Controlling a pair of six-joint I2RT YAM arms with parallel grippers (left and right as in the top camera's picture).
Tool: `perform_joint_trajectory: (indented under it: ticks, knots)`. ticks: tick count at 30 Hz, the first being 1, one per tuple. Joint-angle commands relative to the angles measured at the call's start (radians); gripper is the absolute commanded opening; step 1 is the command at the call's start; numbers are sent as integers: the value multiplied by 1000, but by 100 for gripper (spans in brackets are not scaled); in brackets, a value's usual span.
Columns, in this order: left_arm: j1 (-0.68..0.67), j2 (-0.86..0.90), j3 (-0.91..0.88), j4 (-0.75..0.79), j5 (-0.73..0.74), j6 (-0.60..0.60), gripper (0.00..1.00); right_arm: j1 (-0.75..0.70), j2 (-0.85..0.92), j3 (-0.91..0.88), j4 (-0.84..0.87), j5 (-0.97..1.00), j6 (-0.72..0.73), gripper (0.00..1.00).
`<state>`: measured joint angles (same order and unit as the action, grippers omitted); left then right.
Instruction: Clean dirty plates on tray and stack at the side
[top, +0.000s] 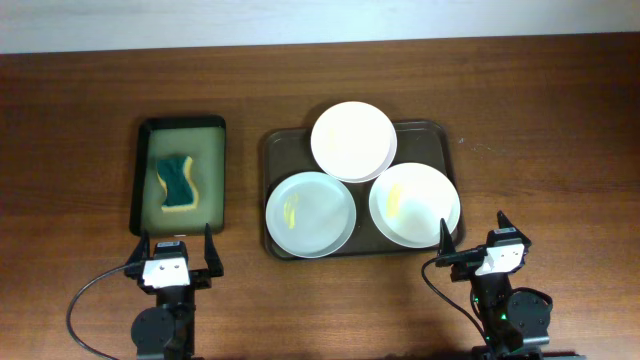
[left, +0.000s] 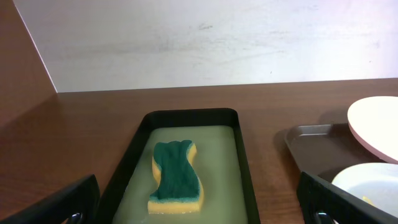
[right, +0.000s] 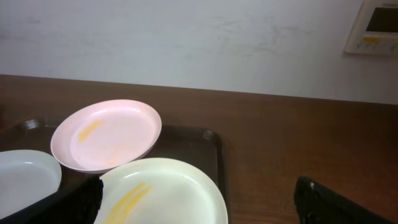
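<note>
Both along the near edge of the table (top: 560, 120), the left hand (top: 176, 240) and the right hand (top: 472, 228) are hanging wide open, gripping nothing. Three yellow-smeared plates (top: 310, 214) are lying on the brown tray (top: 280, 150) midway to the far edge, two nearer, the third (top: 352, 141) overlapping them toward the far edge.

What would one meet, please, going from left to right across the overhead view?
In order: small black tray with the sponge → smeared near-left plate → smeared near-right plate; the rear plate straddles both, so it is left out.
</note>
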<state>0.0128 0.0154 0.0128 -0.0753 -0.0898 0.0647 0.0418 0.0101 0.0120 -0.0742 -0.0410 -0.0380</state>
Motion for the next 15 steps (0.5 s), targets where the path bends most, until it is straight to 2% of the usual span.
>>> perform_joint_trajectory:
  ticks: [1,7,8,10,11,12,15]
  knots:
    - [3,-10,-4,-2,6,19,99,-4,-6,-6,-4,12,-3,98]
    - [3,-10,-4,10,12,13,99,-4,-6,-6,-4,12,-3,98]
    - [3,-10,-3,100,142,-72,99,-4,-6,-6,-4,12,-3,98]
    - [3,-10,-3,200,560,-269,99,-4,-6,-6,-4,12,-3,98]
    - [3,-10,-3,274,684,-298,99,-4,-6,-6,-4,12,-3,98]
    - [3,-10,-3,344,734,-297,99,-4,-6,-6,-4,12,-3,98]
    - [3,-10,-3,689,730,-296,99,-4,-6,-6,-4,12,-3,98]
